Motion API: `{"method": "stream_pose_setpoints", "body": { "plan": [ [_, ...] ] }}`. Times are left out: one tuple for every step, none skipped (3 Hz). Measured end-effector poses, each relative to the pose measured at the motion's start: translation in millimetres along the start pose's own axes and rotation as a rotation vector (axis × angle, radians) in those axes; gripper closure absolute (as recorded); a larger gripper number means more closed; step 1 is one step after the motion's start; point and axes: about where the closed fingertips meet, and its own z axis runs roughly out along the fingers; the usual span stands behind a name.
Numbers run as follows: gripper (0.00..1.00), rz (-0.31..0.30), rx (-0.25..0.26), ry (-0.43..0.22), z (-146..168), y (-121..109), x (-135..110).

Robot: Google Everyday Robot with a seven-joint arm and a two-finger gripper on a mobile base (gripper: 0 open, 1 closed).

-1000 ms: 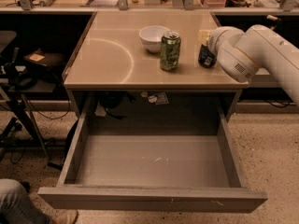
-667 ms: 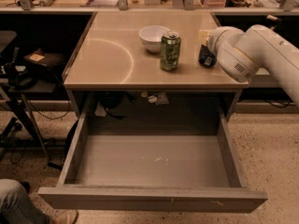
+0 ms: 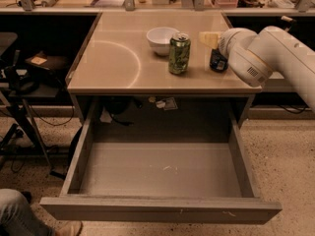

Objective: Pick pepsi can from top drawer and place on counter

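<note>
The pepsi can, small and dark blue, stands upright on the counter near its right edge. My white arm partly hides it. My gripper is open around the can's upper part, reaching in from the right; I cannot tell whether it touches the can. The top drawer is pulled fully open below the counter, and its scuffed bottom shows with no can in it.
A green can stands mid-counter, left of the pepsi can, with a white bowl just behind it. A person's leg and shoe are at the bottom left. Dark equipment and cables fill the left side.
</note>
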Motion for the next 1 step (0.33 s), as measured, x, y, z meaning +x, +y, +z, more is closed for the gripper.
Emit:
{"method": "stream_pose_setpoints", "body": {
  "plan": [
    [0.0,0.0,0.0,0.0,0.0,0.0,0.0]
  ]
}}
